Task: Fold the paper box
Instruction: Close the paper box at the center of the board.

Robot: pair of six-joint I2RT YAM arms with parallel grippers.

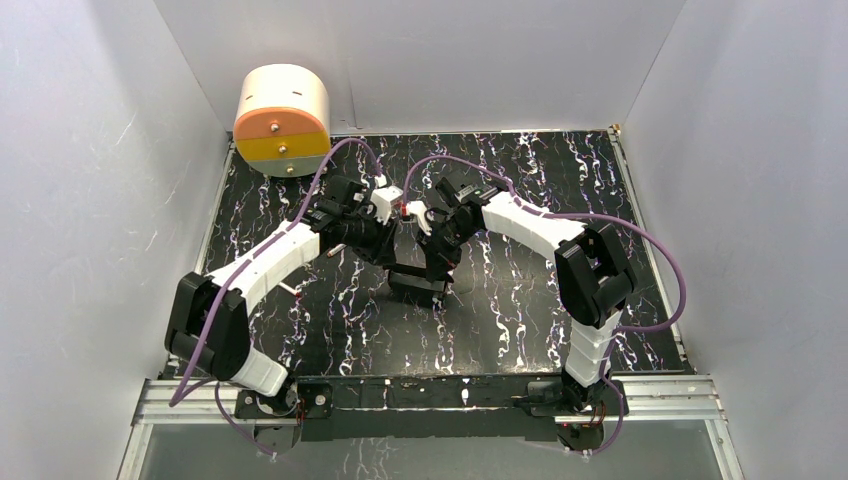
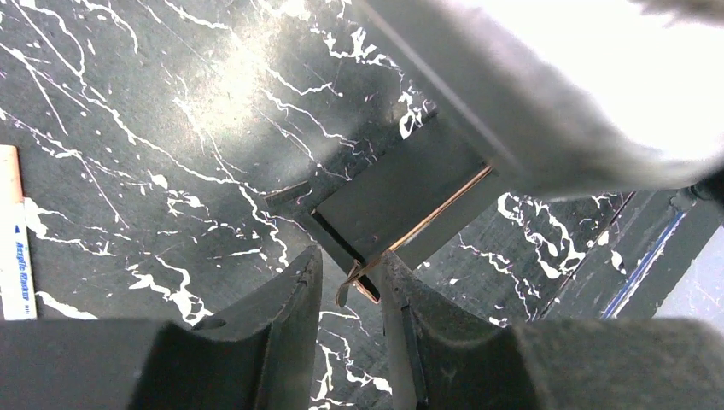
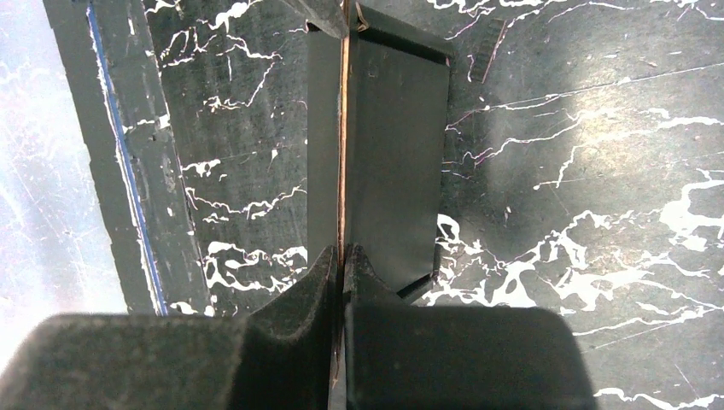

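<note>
A: Near edge first, what's there?
B: A silver aluminium rail runs across the front w/ both arm bases on it. The white-and-black left arm & right arm bend inward. They meet over the middle of the black, white-veined marbled tabletop.
A: And the box?
B: The matte black thin-card paper box sits on the tabletop at ctr, right under the two wrists. It's partly folded. One panel lies flat & one wall shows edge-on w/ a brown cut edge.
A: Right side?
B: The right gripper has its jaws pressed together on that wall. The card edge runs straight out from btwn the tips, so a firm pinch.
A: Left?
B: The left gripper has its fingers apart w/ a narrow gap. A corner of the box pokes into the gap, close to one pad. Can't tell if it touches, but it's not clamped.
A: Anything else?
B: A thin white marker pen w/ blue print lies on the tabletop, well apart from the box. Purple cables loop off each arm. In the far left corner, a cream cylindrical drum w/ an orange-and-yellow face stands by the white wall.
</note>
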